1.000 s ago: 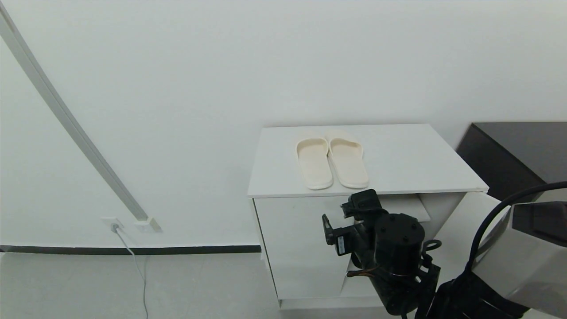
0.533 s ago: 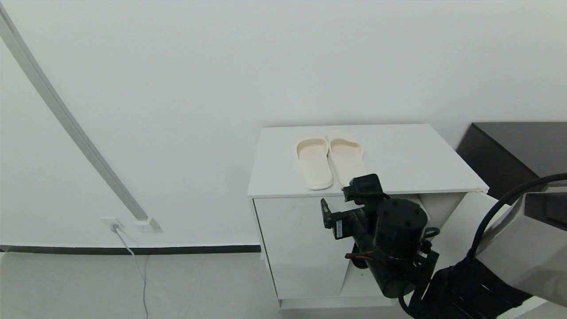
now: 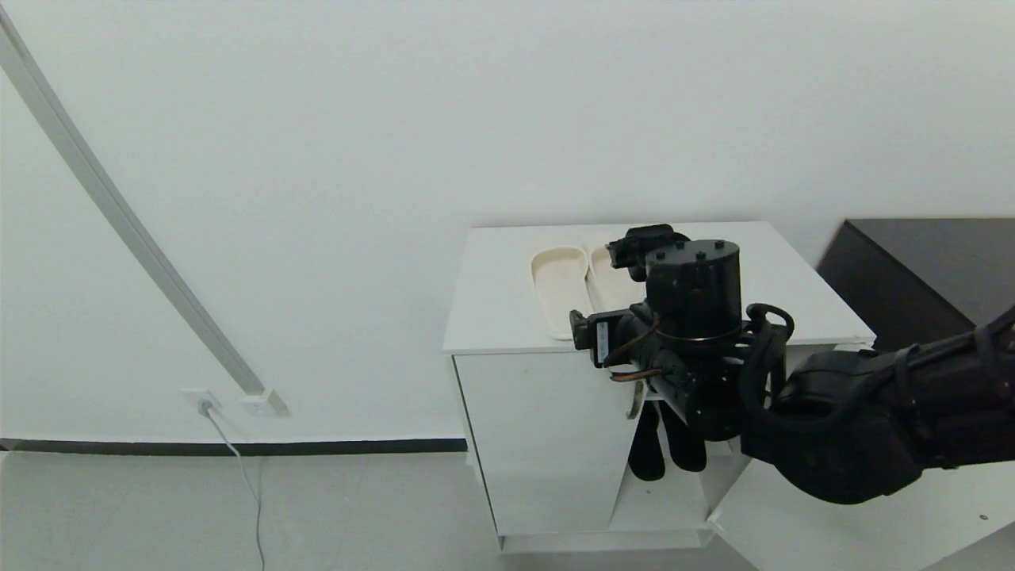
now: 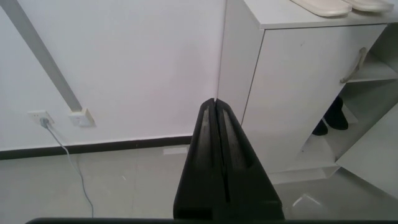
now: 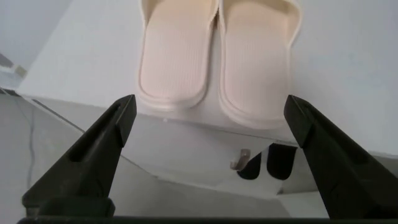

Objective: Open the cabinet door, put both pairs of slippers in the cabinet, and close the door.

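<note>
Cream foam slipper pair (image 3: 559, 293): side by side, touching, on top of white cabinet (image 3: 492, 317), heels near front edge. Looks light, soft, bendy, not fragile; suggest clamping both heels together. Matte, ribbed footbeds. Right gripper (image 5: 210, 106) at heels, fingers spread wide, empty. Left gripper (image 4: 215, 109) fingers pressed together, empty. Black slipper pair (image 3: 666, 444) already inside.

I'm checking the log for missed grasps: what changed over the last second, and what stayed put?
The right arm rose from in front of the open cabinet to its top's front edge; the open right end effector now faces the cream slippers. Nothing was taken hold of or let go. The slippers lie unmoved on the cabinet top.
</note>
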Robot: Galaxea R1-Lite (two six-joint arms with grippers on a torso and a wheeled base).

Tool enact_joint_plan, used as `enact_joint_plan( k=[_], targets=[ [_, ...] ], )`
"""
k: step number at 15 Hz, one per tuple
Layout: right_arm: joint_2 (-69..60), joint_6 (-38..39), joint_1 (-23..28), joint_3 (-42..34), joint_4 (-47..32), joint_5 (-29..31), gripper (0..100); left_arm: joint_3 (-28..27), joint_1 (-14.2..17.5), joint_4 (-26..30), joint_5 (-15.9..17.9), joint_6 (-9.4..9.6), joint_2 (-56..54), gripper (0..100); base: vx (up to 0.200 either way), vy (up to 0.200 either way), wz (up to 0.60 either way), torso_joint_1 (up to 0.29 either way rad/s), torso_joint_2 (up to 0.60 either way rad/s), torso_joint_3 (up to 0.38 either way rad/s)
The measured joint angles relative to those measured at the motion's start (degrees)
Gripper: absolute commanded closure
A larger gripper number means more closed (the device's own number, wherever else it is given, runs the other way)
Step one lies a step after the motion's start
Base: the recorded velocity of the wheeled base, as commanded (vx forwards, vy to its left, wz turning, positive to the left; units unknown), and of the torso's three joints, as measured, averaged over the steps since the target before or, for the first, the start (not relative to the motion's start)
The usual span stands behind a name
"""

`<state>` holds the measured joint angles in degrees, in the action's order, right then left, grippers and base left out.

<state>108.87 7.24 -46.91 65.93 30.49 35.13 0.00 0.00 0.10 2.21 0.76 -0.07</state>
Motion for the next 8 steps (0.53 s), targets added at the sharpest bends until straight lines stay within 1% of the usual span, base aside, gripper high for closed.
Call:
enact_joint_plan(
  k=[1,3,6,8],
  targets=[
    [-0.7,0.9,-0.1,1.4,-1.6,0.1,0,0.0,0.0,0.0,0.0,-0.02,0.0,100,0.200,0.000,0.00,0.002,0.00,0.002],
    [-1.5,1.3,-0.2,2.1,-1.9,0.1,0,0.0,0.0,0.0,0.0,0.00,0.0,100,0.200,0.000,0.00,-0.005,0.00,0.007],
    [-1.5,1.3,0.0,0.6,-1.5,0.0,0,0.0,0.0,0.0,0.0,0.02,0.0,100,0.200,0.000,0.00,0.014,0.01,0.001],
    [-0.9,1.4,-0.2,-1.8,0.6,-0.1,0,0.0,0.0,0.0,0.0,-0.11,0.0,100,0.000,0.000,0.00,0.000,0.00,0.000]
  ],
)
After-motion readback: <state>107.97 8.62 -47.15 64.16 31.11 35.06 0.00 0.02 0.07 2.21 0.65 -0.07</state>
